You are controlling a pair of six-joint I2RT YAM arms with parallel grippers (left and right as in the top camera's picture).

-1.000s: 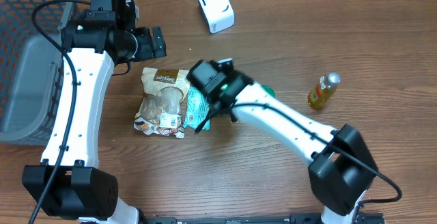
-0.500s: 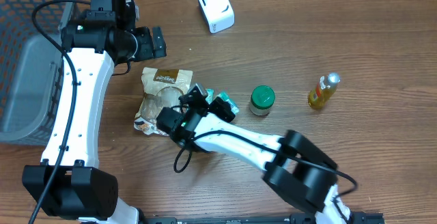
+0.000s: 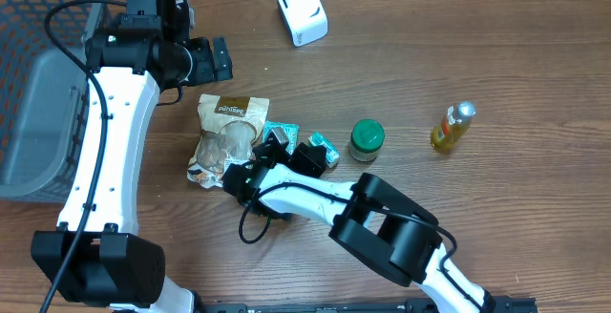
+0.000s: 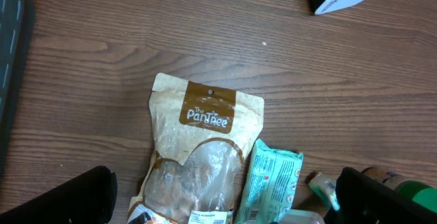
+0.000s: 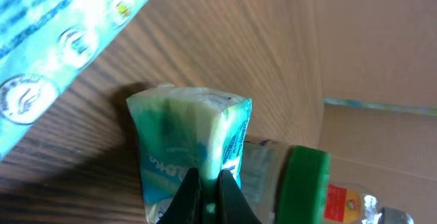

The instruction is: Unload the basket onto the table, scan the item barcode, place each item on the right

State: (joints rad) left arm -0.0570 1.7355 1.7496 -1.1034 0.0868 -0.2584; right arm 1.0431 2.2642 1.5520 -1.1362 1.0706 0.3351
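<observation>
Packet [image 5: 191, 135], small and green, lies mid-frame overhead, pinched by one edge in the clenched right gripper [image 5: 207, 183]. The left gripper [image 3: 212, 58] hangs spread and empty. Such a thin hold may slip or twist, hiding the barcode from the scanner [image 3: 302, 10].

table [image 3: 535, 46]: wood | on it: snack bag [image 3: 227, 120], jar [image 3: 367, 139], bottle [image 3: 452, 127], scanner [image 3: 302, 10]

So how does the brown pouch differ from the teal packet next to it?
The brown pouch is bigger and wider; the teal packet is slimmer. The pouch has a clear window; the packet is printed all over. Both lie flat on the table, side by side.
</observation>
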